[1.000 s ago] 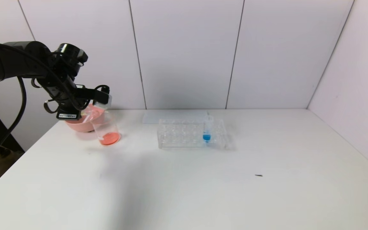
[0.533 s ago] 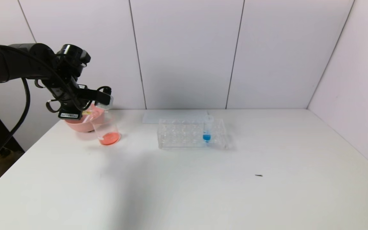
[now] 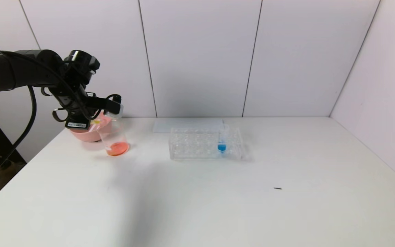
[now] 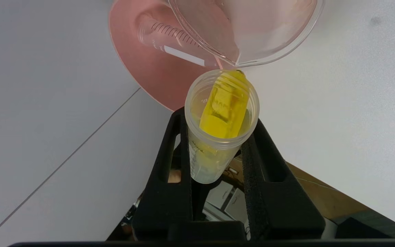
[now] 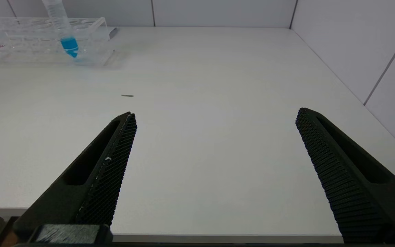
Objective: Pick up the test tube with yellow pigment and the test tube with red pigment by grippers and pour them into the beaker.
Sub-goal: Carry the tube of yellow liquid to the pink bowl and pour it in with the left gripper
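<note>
Holding steady over the white table (image 3: 197, 199), I work at the left of the head view, where the pink bowl (image 3: 81, 135) sits at the table's far left edge with an emptied tube lying inside it. The clear rack (image 3: 197, 147) stands at centre frame, well apart from me, with only the blue tube (image 3: 222, 139) upright in it. The beaker (image 3: 114, 140) stands just beside the bowl, a shallow red-orange pool in its bottom. My left gripper (image 4: 218, 151) has its fingers (image 4: 170, 164) closed on the test tube with yellow pigment (image 4: 222, 116), tipped so its mouth is right at the beaker's rim, yellow liquid lying along its wall. My right gripper (image 5: 214, 144), shown only in its own wrist view, hangs over bare table with its fingers spread wide, holding nothing.

Judging the risk: the tube's mouth sits at the rim's edge, so tilting further without centring could send yellow down the beaker's outside; pressing the rim could tip the beaker.
</note>
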